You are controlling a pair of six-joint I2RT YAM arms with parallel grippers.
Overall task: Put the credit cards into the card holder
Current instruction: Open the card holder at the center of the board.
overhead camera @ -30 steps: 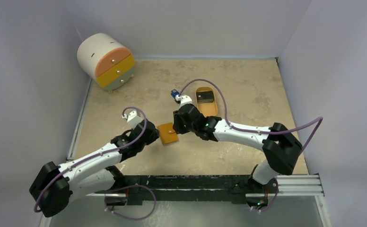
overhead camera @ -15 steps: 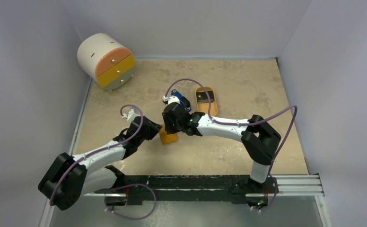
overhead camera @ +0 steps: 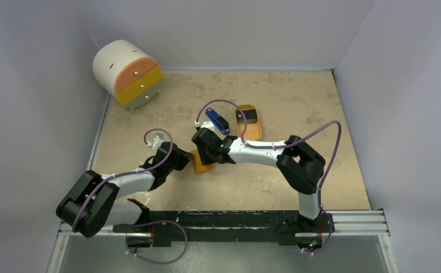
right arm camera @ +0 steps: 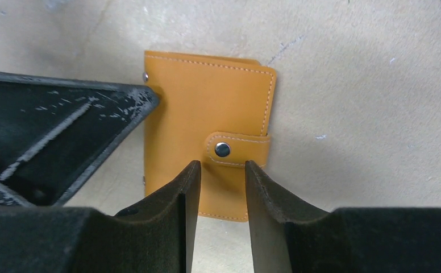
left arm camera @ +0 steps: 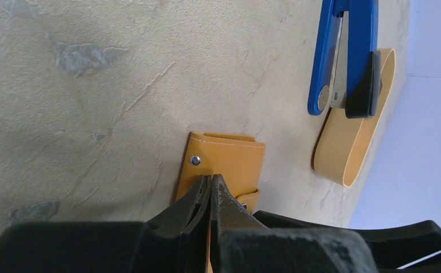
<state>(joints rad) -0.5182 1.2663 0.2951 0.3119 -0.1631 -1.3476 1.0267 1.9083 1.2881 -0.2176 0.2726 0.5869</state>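
Observation:
The card holder [overhead camera: 204, 165] is a closed orange wallet lying flat on the table, also seen in the left wrist view [left arm camera: 229, 158] and the right wrist view [right arm camera: 207, 102]. Its strap is snapped shut over the right edge. My left gripper [left arm camera: 211, 178] is shut, and its tips press on the wallet's face near a corner rivet. My right gripper [right arm camera: 218, 166] hovers open over the wallet, its jaws either side of the spot just below the snap strap. A dark credit card [overhead camera: 246, 117] lies in the oval orange tray [overhead camera: 253, 132].
A blue-and-black stapler-like bar [overhead camera: 217, 120] lies just left of the tray and shows in the left wrist view [left arm camera: 343, 51]. A round white drawer unit [overhead camera: 128, 73] stands at the back left. Walls close in the table on three sides.
My left gripper has closed and now presses on the wallet. My right gripper has come down over the wallet, uncovering the blue bar.

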